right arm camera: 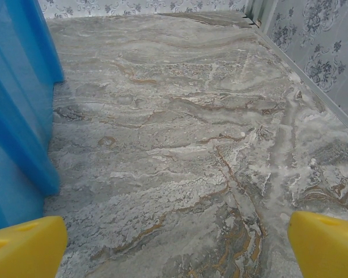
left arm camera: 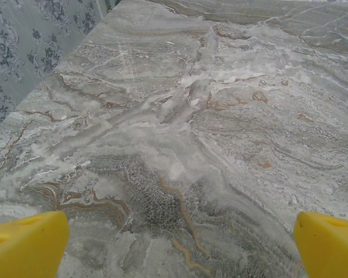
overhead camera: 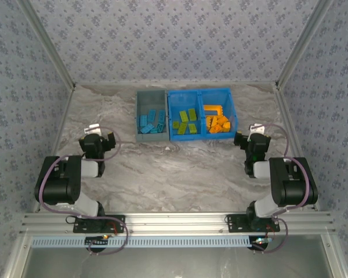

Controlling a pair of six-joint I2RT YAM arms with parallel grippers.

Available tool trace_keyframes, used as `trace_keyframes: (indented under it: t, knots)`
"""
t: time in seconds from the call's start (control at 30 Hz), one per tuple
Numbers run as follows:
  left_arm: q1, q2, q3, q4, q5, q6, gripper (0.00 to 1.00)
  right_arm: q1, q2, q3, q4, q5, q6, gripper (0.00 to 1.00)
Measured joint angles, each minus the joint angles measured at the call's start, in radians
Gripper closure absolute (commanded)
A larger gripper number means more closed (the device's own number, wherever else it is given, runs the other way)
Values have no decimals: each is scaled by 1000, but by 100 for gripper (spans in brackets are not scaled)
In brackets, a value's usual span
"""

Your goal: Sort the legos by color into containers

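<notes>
The left gripper (left arm camera: 180, 246) is hanging with its jaws wide apart, holding nothing. The right gripper (right arm camera: 177, 246) is doing likewise, spread and empty, near the blue bin (right arm camera: 11, 87). All the pieces are lying between the two, only slightly further back: blue bricks (overhead camera: 152, 120) in the grey bin (overhead camera: 140, 104), green bricks (overhead camera: 185, 123) and orange bricks (overhead camera: 217, 123) in the blue bin's two halves. They are looking light, hard and slick, so are probably best pinched across flat sides.
</notes>
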Motion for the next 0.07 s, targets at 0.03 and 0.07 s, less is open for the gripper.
trace_keyframes:
  t: [0.03,0.07]
  knots:
    - [0,0,0,0,0,0,0,0,0,0,0,0,0,0]
    - [0,0,0,0,0,0,1,0,0,0,0,0,0,0]
